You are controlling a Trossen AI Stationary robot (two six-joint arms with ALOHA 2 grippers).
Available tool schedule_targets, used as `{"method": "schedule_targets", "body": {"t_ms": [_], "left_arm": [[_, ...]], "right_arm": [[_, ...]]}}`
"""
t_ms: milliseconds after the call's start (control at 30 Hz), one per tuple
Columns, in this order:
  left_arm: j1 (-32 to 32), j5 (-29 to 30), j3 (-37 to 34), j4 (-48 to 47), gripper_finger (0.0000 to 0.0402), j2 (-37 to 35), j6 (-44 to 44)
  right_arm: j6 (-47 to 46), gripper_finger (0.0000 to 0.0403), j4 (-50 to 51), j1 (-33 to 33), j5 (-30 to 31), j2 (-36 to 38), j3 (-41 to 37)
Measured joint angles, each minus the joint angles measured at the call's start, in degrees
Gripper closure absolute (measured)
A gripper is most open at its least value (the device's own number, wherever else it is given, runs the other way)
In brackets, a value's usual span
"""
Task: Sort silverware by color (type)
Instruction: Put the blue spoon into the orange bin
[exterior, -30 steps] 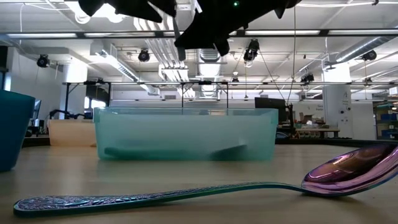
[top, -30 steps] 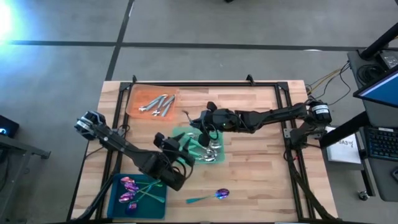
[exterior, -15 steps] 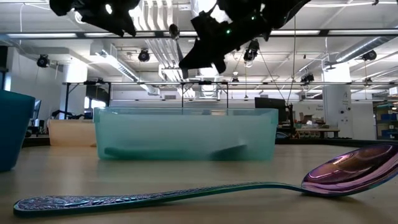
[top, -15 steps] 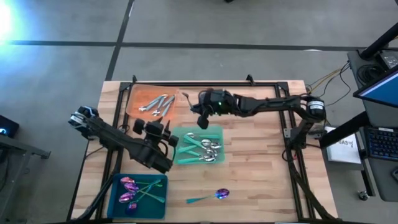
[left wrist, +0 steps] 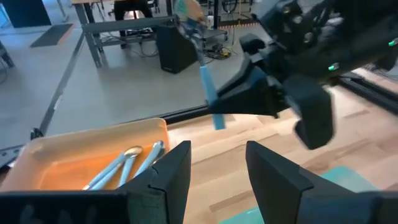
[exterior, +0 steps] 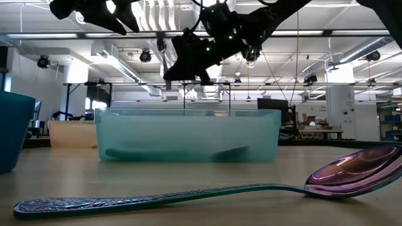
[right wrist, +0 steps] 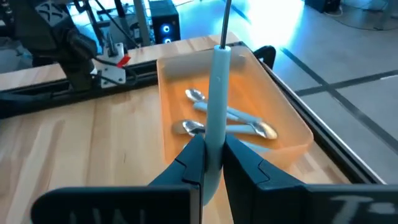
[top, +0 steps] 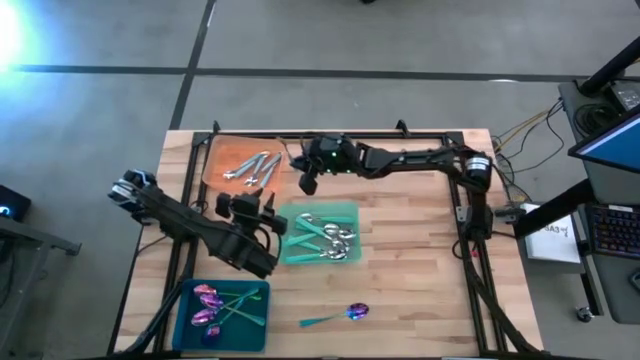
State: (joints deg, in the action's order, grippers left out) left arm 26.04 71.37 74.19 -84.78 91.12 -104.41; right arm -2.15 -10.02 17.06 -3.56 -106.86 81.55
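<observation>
In the high view the right gripper [top: 307, 183] sits in the upper middle of the frame, just right of the orange tray [top: 213, 160]. It is closed on a pale-handled utensil [right wrist: 218, 109]; the right wrist view shows the handle pinched upright between the two fingers, with the orange tray and its silver spoons [right wrist: 225, 120] beyond.

The left gripper [top: 262, 212] is left of centre, beside the left edge of the green tray [top: 347, 212]. Its fingers [left wrist: 180, 168] stand apart and hold nothing.

The rest of the silverware lies in four places. Silver pieces [top: 252, 168] rest in the orange tray at the upper left. Teal-handled silver spoons [top: 328, 238] fill the green tray at centre. Purple-headed spoons [top: 208, 302] lie in the blue tray [top: 260, 322] at the lower left. One purple-headed spoon [top: 345, 314] with a teal handle lies alone on the tabletop [top: 420, 270], low and just right of centre; the low view shows it close up across the bottom of the frame.
</observation>
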Motion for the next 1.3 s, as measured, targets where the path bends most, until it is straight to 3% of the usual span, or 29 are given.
{"method": "schedule_targets", "body": {"t_ms": [567,933,1300], "left_arm": [[0.2,0.1,0.0,-1.0,0.0263,0.7,-1.1],[0.3,-0.5,0.0,-4.6,0.0263,0.7,-1.1],[0.3,-0.4,0.0,-5.2,0.0263,0.6,-1.1]], "right_arm": [[-2.6,0.0377,-7.2,0.8,-1.4,-17.3,16.4],[-6.7,0.0377,-7.5,2.2,-1.4,-22.1,19.4],[-6.9,0.0271,-7.4,2.2,-1.4,-22.4,19.4]]}}
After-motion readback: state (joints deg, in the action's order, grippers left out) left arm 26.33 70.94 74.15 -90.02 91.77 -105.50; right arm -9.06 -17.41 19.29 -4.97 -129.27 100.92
